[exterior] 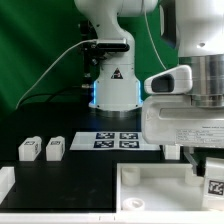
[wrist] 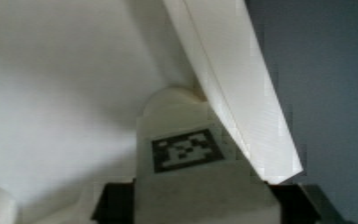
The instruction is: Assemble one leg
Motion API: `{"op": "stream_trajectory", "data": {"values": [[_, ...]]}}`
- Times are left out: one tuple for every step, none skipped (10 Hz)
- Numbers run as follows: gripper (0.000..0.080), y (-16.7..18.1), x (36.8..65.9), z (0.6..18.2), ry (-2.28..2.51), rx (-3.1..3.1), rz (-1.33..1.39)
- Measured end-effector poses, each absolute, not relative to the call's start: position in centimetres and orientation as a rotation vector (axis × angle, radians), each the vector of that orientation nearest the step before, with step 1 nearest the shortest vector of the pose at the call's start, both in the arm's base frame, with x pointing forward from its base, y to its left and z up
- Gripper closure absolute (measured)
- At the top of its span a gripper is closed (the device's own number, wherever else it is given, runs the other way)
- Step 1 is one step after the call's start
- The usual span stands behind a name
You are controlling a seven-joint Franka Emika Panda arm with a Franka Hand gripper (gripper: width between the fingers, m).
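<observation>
Behind your bench hangs a green curtain, and the tabletop itself is black. In the exterior view the robot's white base stands at the back, glowing blue low down, with a black cable running off toward the exterior view's left. Just in front of the base lies the marker board, flat on the table with its square tags facing up.

Toward the exterior view's left you have two small white pegs standing side by side, close together but apart from the marker board. Along the near edge lies the large white panel, a raised rim around it and a round hole near its corner. At the far left edge another white piece is only partly in view.

The arm's bulky white wrist fills the exterior view's right side, hanging low over the panel. The gripper is mostly hidden there; a tagged white part shows just beneath it.

Look at the wrist view and you see the leg, white with a black-and-white tag on its face, pinched between the dark fingers at its base. Its upper end touches the panel's slanted white rim, with the pale panel surface spreading out behind it.
</observation>
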State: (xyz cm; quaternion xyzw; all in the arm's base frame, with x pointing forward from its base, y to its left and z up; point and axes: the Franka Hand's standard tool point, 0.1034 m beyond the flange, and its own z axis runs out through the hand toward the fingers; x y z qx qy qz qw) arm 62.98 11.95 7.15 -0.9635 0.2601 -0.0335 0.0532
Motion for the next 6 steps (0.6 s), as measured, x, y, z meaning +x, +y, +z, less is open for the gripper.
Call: {"op": "stream_trajectory", "data": {"values": [[0.0501,11.9,62.97,7.12,0.969,-2.87,-0.091],[0.0501,11.83,63.05,7.09,1.132,-2.809,-0.076],[0.0501,11.73,63.2,7.1,1.3,-2.74,-0.046],[0.0501,11.67,63.24,7.1,1.592,-2.574,-0.015],[0.0501,11.62,63.19,7.11,1.823,-2.399,0.027],[0.0502,11.51,63.19,7.09,1.989,-2.244,0.069]]}}
